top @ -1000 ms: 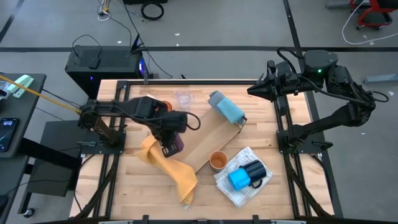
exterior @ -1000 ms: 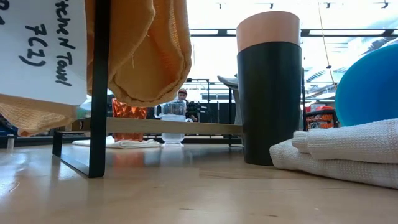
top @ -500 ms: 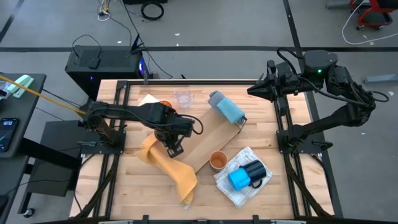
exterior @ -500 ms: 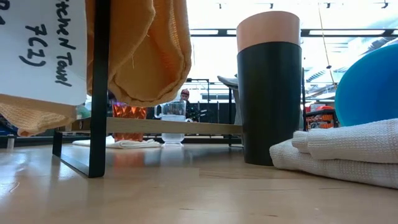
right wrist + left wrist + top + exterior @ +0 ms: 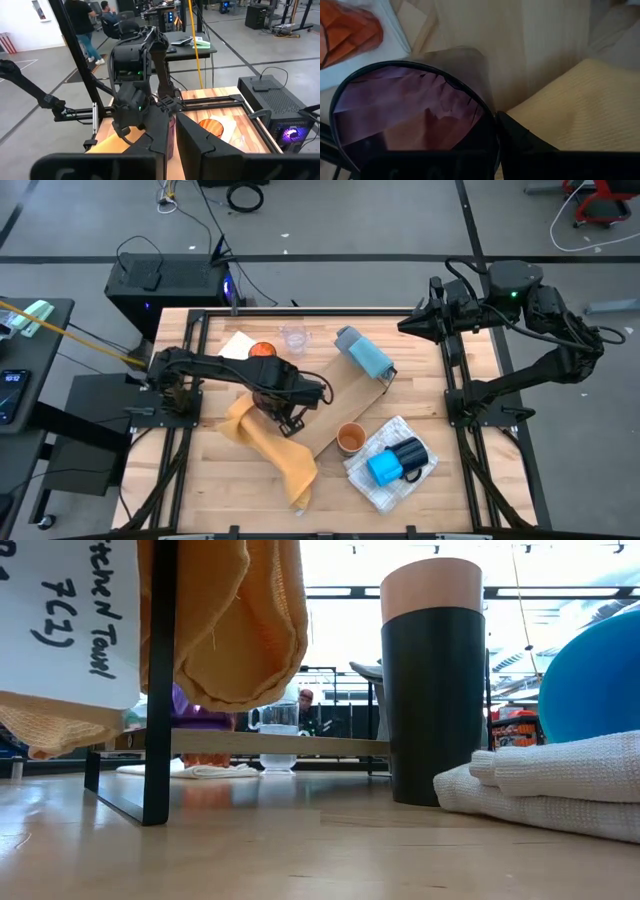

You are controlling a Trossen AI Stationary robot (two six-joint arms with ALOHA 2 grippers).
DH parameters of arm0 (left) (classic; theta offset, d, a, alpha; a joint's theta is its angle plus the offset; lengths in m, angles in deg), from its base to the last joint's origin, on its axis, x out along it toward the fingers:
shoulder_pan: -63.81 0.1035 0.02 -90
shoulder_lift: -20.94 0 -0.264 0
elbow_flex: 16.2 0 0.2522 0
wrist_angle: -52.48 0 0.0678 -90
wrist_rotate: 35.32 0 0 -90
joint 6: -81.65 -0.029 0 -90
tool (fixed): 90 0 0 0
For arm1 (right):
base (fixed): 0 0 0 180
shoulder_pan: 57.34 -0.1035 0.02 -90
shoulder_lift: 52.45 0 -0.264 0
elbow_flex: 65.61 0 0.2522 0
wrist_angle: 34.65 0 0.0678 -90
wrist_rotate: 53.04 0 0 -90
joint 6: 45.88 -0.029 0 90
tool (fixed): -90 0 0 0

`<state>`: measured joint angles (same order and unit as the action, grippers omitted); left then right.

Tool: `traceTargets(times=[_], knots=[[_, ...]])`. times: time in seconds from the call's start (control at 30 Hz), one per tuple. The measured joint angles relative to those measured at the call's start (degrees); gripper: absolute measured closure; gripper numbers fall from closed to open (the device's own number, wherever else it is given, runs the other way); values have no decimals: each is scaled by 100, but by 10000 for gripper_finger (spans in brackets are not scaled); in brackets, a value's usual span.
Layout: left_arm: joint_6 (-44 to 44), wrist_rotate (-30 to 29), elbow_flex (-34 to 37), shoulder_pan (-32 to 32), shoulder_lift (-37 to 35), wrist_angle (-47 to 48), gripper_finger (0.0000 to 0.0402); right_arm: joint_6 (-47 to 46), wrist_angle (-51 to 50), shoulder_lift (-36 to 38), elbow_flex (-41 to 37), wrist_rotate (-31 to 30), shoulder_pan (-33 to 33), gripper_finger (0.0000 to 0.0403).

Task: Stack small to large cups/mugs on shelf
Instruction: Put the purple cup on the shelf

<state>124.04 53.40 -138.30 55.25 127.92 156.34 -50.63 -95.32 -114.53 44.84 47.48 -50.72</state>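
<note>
Left claw (image 5: 284, 420) around upright purple cup (image 5: 410, 112)

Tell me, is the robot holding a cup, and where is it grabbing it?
Yes. The left gripper holds the purple cup, its jaws pinching the rim. The right gripper holds nothing.

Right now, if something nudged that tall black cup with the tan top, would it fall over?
Probably fairly easily: the black cup stands upright, tall and narrow on the bare wooden table. Being round, it would likely roll once down. Its weight can't be judged.
</note>
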Motion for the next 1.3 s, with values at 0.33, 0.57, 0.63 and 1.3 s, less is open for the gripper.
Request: traceTargets(times=[0.33, 0.57, 0.63, 1.3], knots=[[478, -22, 0, -47, 0, -160, 390, -12, -1, 0, 0, 1, 0, 362], [554, -19, 0, -98, 0, -187, 390, -2, -1, 0, 0, 2, 0, 362], [620, -17, 0, -98, 0, -172, 390, -2, -1, 0, 0, 2, 0, 362], [776, 86, -20, -225, 212, -428, 390, -18, 12, -2, 0, 2, 0, 362]])
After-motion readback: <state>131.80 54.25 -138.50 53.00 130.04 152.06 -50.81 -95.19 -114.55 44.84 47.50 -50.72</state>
